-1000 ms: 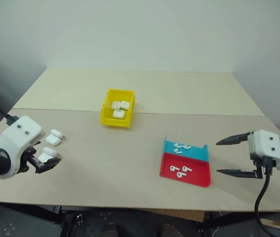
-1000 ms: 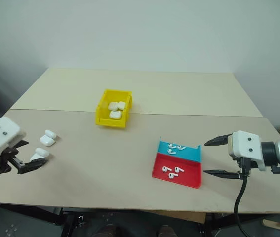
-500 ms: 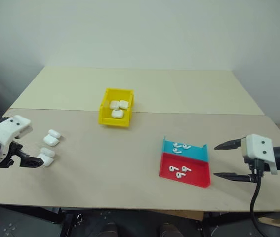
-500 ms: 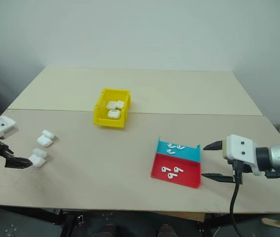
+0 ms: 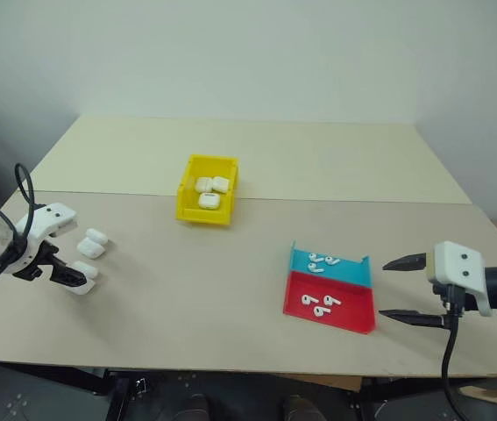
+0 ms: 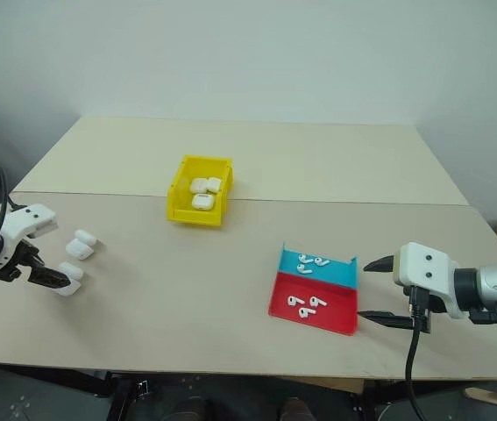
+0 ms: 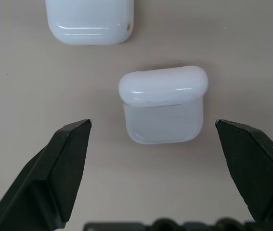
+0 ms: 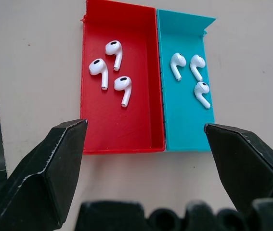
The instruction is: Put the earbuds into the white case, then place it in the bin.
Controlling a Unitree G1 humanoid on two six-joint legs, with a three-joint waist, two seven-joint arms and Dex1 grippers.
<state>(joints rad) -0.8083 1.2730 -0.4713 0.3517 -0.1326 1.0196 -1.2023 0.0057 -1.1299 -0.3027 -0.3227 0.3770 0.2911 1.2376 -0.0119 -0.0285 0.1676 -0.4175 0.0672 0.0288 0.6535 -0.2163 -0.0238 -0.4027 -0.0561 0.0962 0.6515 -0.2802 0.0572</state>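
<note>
1. Two grippers are standing wide open and empty: the left gripper (image 7: 153,126) is hanging over the white case (image 7: 163,105), its fingers bracketing the case without touching it, while the right gripper (image 8: 146,132) is pointing at the red-and-blue tray (image 8: 160,115).
2. Judging by that framing, the step in hand is picking up a closed case at the table's left edge; one more case is lying just beyond it, toward the bin (image 5: 207,189).
3. Six earbuds (image 8: 110,70) are waiting in the tray, three in the red half and three in the blue, well to the bin's right and nearer the robot.
4. Inside the bin, what looks like three finished cases are already sitting, though the view is too small to be sure.
5. Next, the left gripper is probably needing to lower squarely and close across the case's body below the lid seam, leaving the lid free to open.
</note>
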